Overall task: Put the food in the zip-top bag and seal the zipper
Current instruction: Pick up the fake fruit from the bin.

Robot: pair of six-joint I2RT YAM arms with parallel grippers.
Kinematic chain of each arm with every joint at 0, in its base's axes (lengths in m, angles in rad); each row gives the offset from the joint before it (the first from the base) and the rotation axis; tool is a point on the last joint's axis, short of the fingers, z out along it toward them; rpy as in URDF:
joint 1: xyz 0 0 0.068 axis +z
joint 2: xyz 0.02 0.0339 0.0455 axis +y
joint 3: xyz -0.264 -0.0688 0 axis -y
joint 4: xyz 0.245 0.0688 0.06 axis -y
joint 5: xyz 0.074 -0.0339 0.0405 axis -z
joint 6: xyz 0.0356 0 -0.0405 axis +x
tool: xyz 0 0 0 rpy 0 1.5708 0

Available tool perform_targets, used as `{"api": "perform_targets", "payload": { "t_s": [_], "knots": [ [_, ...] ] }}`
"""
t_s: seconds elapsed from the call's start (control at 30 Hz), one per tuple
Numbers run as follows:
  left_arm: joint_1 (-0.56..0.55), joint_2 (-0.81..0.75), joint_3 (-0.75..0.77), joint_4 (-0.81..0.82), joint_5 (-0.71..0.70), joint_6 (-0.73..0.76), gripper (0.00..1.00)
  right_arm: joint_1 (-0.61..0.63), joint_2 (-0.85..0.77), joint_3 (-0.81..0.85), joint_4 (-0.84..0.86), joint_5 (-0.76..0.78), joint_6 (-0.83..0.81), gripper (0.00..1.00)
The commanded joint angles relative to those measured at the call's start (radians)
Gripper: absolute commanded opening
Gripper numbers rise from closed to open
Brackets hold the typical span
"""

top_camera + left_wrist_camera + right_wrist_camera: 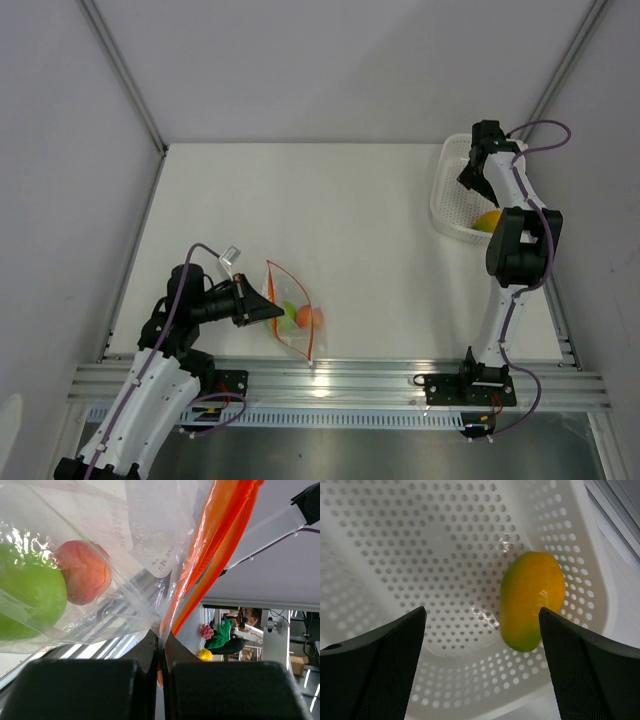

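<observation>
The clear zip-top bag lies at the table's front left, with a lime-green ball and a red-orange piece inside it. My left gripper is shut on the bag's mouth edge, pinching the plastic beside the red-orange zipper strip. Both fruits show through the plastic in the left wrist view: the green ball and the red-orange piece. The yellow-orange piece lies in the white perforated basket. My right gripper hangs open above the basket, the fruit near its right finger.
The basket stands at the table's back right, by the right wall rail. An aluminium rail runs along the near edge. A small clear clip sits on the left arm's cable.
</observation>
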Motion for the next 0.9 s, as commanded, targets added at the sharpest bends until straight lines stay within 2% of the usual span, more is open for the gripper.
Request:
{"api": "perform_targets", "payload": {
  "t_s": [0.0, 0.7, 0.87],
  "knots": [
    [-0.003, 0.031, -0.001, 0.049, 0.033, -0.006, 0.01, -0.015, 0.038, 0.047, -0.103, 0.123, 0.06, 0.94],
    [-0.003, 0.094, 0.045, 0.023, 0.007, 0.011, 0.01, -0.095, 0.106, -0.085, 0.044, 0.042, 0.089, 0.93],
    [-0.005, 0.11, 0.051, 0.032, 0.008, -0.001, 0.0, -0.103, 0.132, -0.083, 0.085, 0.002, 0.057, 0.87]
  ]
}}
